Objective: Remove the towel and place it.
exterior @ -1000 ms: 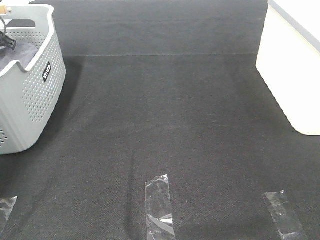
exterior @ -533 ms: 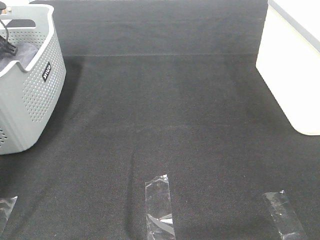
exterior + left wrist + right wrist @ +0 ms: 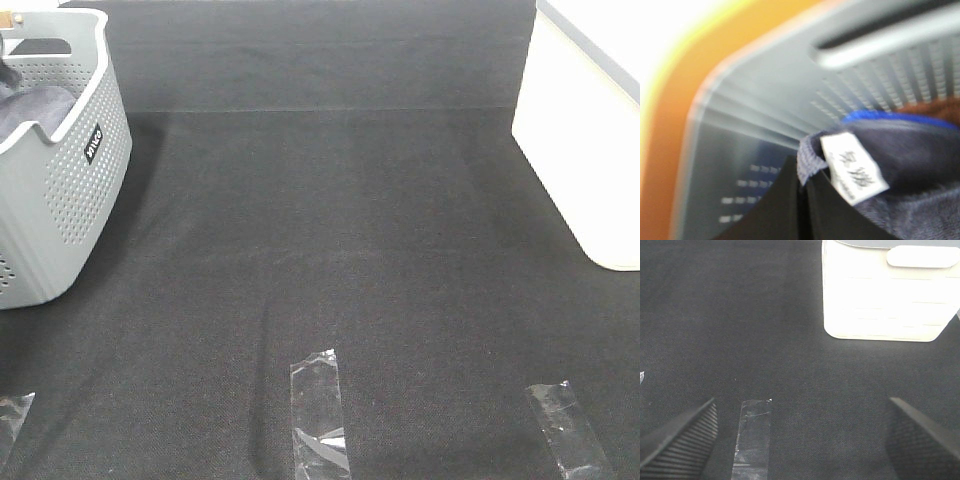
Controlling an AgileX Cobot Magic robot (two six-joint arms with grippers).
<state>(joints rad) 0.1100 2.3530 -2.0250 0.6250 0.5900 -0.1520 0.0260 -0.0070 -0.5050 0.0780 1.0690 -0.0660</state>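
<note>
Towel [image 3: 920, 150] edge is now pinched by the left hand [image 3: 802, 186].

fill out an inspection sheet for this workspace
surface: black mat, flat
job's things: towel in the basket
clutter: blue cloth edge showing beside the towel; tape strips on the mat
grippers: left gripper shut on the towel hem; right gripper open, empty, above the mat
cables: nothing seen
surroundings: white bin at the right edge

Even light; blurred, glaring left wrist view
</note>
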